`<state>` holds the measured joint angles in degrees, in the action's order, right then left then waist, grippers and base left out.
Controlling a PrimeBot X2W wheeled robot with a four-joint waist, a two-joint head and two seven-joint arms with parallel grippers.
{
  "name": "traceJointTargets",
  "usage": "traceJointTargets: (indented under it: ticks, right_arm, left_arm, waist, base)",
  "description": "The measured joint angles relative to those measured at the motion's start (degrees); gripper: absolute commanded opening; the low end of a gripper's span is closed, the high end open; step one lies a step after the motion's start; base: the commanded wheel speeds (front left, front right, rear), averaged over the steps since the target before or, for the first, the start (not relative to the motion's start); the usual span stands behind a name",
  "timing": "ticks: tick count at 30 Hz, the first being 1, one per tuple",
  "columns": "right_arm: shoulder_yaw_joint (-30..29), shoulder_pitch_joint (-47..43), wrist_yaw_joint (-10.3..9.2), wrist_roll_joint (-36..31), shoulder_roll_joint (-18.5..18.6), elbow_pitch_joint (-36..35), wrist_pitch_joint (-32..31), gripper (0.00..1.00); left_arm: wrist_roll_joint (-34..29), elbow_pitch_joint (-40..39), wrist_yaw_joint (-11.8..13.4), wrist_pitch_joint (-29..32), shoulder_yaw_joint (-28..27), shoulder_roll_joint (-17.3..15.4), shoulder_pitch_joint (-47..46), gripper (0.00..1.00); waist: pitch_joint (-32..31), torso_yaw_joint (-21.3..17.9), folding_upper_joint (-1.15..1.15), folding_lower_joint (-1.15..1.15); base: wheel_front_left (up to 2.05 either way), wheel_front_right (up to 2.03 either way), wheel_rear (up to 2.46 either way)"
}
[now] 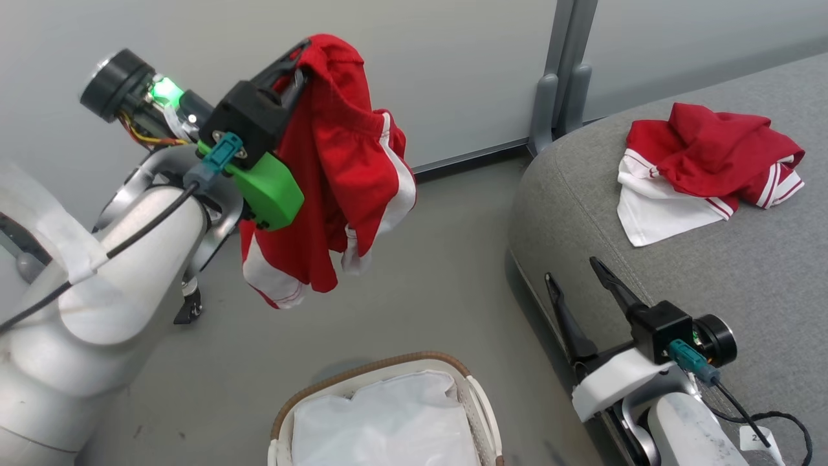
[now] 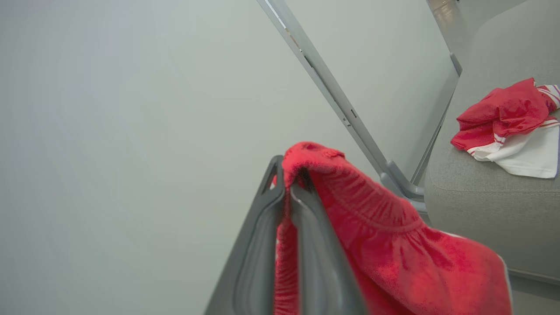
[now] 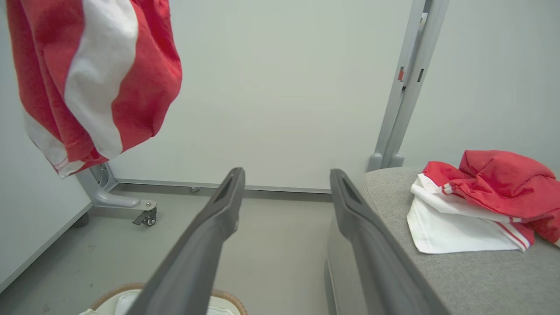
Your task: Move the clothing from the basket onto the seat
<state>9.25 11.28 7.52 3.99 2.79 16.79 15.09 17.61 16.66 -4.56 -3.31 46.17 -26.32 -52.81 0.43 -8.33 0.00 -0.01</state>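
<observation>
Holding red shorts (image 1: 336,162) up in the air, left gripper (image 1: 301,53) has its fingers (image 2: 258,245) pinched together on the elastic waistband. Left wrist view: cloth squeezed between the two fingers and folded over the tips. Shorts hang straight down from the grip, with the white side stripe and white hem trim showing, clear of the floor (image 1: 420,310). They are up and to the robot's left of the basket (image 1: 369,369), well apart from the seat (image 1: 647,278).

Right gripper (image 1: 572,270) is low at the seat's near edge, fingers spread wide with nothing between them, pointing up and away from the robot. Cannot tell if it touches the cushion.

Jersey (image 1: 705,155) lies crumpled on the seat toward the far side. Its red bulk is on top, a white panel is spread flat under it on the near side, and striped trim shows at the right end. It is apart from both grippers.

Basket sits on the floor at the bottom of the head view, between the two arms and near the seat's front corner. It has a brown rim and perforated pale wall. White liner (image 1: 381,421) lies bunched inside it.

Grey post (image 1: 559,77) stands against the pale wall panel, just behind the seat's left corner. Right wrist view: a caster foot (image 3: 146,218) on the floor below the hanging shorts.
</observation>
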Motion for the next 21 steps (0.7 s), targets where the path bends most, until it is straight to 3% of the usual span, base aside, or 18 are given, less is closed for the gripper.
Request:
traceJointTargets:
  ticks: [10, 16, 21]
  right_arm:
    - [10.6, 4.1, 0.0, 2.4, 0.0, 0.3, 0.0, 1.0]
    - [19.5, 7.4, 0.0, 4.7, 0.0, 2.3, 0.0, 1.0]
    - [20.6, 11.2, 0.0, 6.2, 0.0, 5.0, 0.0, 1.0]
  left_arm:
    - [0.3, -1.4, -0.2, 2.7, -0.1, 0.4, -3.7, 0.0]
    - [0.7, -1.6, -0.8, 3.3, 1.8, 3.2, -4.8, 0.0]
    - [1.0, -1.9, -1.3, 4.1, 3.9, 6.6, -6.4, 0.0]
  waist:
    - [-0.7, -0.3, 0.0, 0.0]
    - [-1.5, 1.1, 0.0, 0.0]
    - [-2.0, 2.8, 0.0, 0.0]
  base:
    - [0.0, 0.0, 0.0]
    - [0.0, 0.0, 0.0]
    - [0.0, 0.0, 0.0]
